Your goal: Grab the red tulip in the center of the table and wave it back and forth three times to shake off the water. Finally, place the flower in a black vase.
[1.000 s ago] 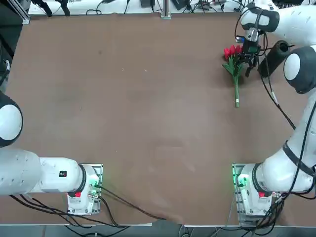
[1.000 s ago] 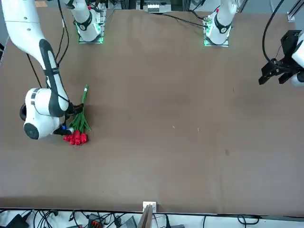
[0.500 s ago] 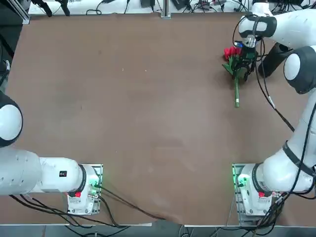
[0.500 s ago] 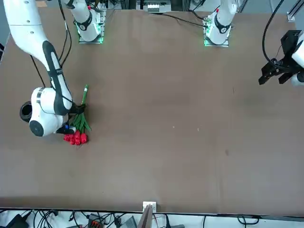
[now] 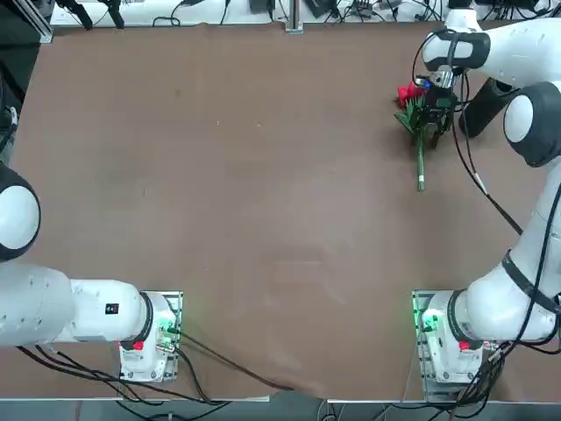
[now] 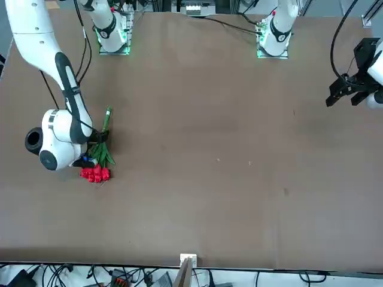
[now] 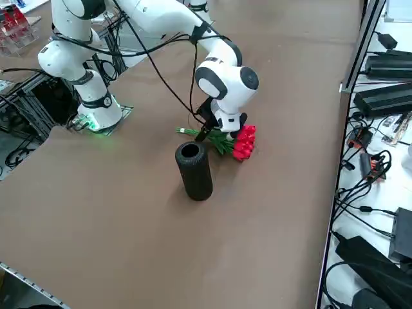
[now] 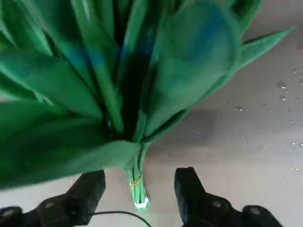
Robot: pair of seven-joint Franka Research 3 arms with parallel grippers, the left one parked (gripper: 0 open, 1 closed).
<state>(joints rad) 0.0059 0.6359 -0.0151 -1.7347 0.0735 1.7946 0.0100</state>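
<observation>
The right claw (image 8: 137, 189) hangs low over the leafy middle of the red tulip (image 5: 417, 118), its two fingers (image 8: 87, 191) apart with the stem between them, the bunch lying flat on the tabletop (image 5: 263, 193) just beside the upright black vase (image 7: 194, 170).

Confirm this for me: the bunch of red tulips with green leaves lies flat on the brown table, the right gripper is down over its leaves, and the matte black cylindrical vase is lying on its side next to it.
One thing is wrong: the matte black cylindrical vase stands upright, its round mouth facing up, as the right side view shows. The rest holds: the bunch of red tulips with green leaves lies flat on the brown table, with the right gripper down over its leaves.
</observation>
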